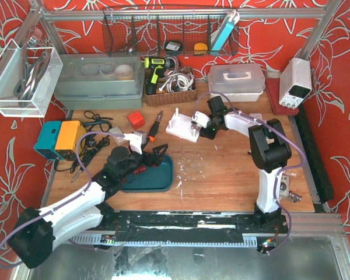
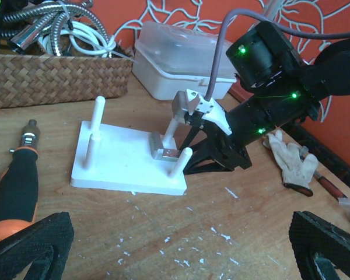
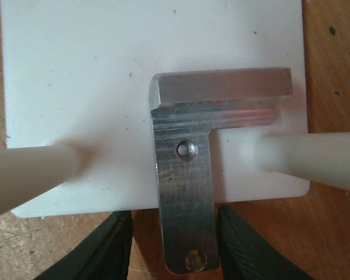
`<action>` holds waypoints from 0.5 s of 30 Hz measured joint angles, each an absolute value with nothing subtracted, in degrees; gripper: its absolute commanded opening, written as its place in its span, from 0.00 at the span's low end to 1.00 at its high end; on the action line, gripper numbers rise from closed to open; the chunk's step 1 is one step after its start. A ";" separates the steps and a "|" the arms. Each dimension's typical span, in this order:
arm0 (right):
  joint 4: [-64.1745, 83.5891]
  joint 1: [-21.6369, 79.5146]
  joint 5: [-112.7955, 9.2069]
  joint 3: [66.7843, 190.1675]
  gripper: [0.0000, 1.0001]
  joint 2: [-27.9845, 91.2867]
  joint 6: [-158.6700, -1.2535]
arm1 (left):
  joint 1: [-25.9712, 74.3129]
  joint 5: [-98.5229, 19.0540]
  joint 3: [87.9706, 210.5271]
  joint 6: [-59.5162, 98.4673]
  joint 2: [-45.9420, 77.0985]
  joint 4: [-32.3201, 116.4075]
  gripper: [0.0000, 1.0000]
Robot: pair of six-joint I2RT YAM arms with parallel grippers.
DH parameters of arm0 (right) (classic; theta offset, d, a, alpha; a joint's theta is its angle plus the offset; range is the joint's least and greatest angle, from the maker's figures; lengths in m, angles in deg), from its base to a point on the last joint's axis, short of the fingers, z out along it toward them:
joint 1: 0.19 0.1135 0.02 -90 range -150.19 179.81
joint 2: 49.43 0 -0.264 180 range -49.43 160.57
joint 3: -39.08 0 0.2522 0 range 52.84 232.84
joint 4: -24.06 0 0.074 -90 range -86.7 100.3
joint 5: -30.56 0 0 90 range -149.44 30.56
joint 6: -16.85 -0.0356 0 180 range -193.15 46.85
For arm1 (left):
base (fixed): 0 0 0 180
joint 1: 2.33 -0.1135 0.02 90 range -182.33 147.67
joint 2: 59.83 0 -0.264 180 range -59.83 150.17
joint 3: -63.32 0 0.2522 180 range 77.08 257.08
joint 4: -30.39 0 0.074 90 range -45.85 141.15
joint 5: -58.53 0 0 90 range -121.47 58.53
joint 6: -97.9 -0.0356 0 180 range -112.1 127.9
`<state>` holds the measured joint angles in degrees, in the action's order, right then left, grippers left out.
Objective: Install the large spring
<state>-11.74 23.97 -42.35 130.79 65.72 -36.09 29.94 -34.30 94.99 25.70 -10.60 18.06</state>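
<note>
A: How do the right jaws stand?
B: Apart, one on each side of the bracket (image 3: 184, 175)'s stem. The metal is just beside one jaw, and a gap shows at the other. Only their tips show, at the lower edge of the wrist view.
A: And the bracket?
B: There is one, flat on the white plate (image 3: 76, 70) between two pegs (image 3: 29, 169), with two holes in it. The left wrist view shows four pegs in all, one partly behind the right arm.
A: The left jaws?
B: Wide apart, holding nothing, over the teal tray (image 1: 160, 175). Their bases are cut off at the frame corners.
A: The spring?
B: Hard to make out. A reddish coil (image 1: 139, 171) lies in the tray beside the left jaws, but it is too small to be sure.
A: What else is on the bench (image 2: 251, 233)?
B: A screwdriver (image 2: 14, 186) and a glove (image 2: 289, 160), among other things.
</note>
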 measured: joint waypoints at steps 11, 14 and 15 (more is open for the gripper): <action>-12.46 23.97 -42.33 131.80 0.24 66.84 -34.58 | 29.94 -34.02 94.99 25.68 -10.53 18.02 1.00; -12.75 23.97 -42.33 131.84 0.14 66.82 -34.56 | 29.94 -34.02 94.99 25.61 -10.14 17.91 1.00; -12.88 23.97 -42.35 131.87 0.09 66.75 -34.62 | 29.94 -34.00 94.99 25.52 -9.96 17.93 1.00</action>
